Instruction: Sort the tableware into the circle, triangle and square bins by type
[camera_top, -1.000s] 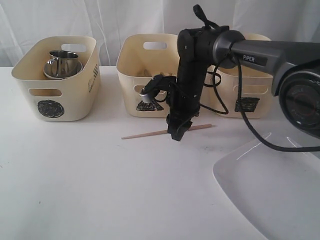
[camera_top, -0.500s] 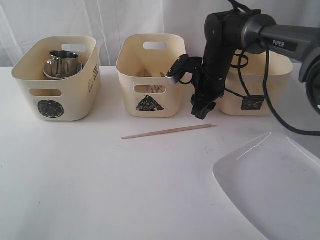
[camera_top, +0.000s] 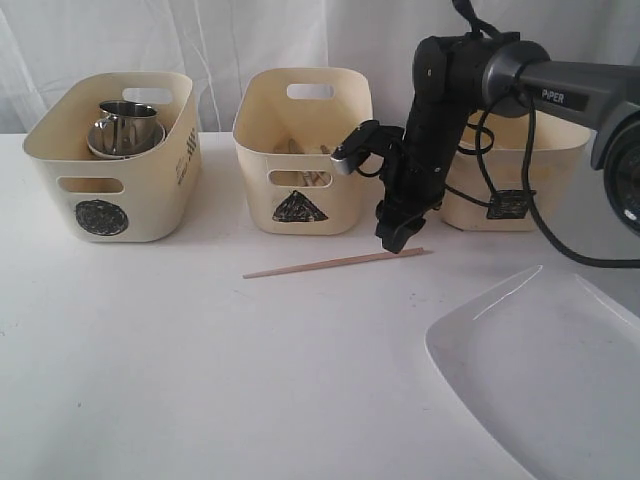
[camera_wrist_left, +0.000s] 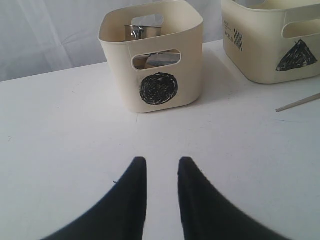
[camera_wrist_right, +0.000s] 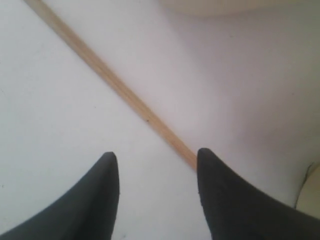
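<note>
Right gripper (camera_top: 398, 238) hangs w/ jaws spread, empty, over the right end of the chopstick (camera_top: 320, 265). Stick lies flat on the table (camera_top: 200, 380), just near of the triangle bin (camera_top: 300, 150). Risks: wrist view puts the stick's tip close by one finger, not centred, so closing may clip only the end & flick it away. Thin & flat, so pads may skid over it. Held by one end, it could droop & catch the bin rim. Left gripper (camera_wrist_left: 162, 162) idle, jaws parted, nothing btw them.

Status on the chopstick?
Right claw open, over end of chopstick. Left claw open, empty. Chopstick flat on table before triangle bin. Nothing in the way.
</note>
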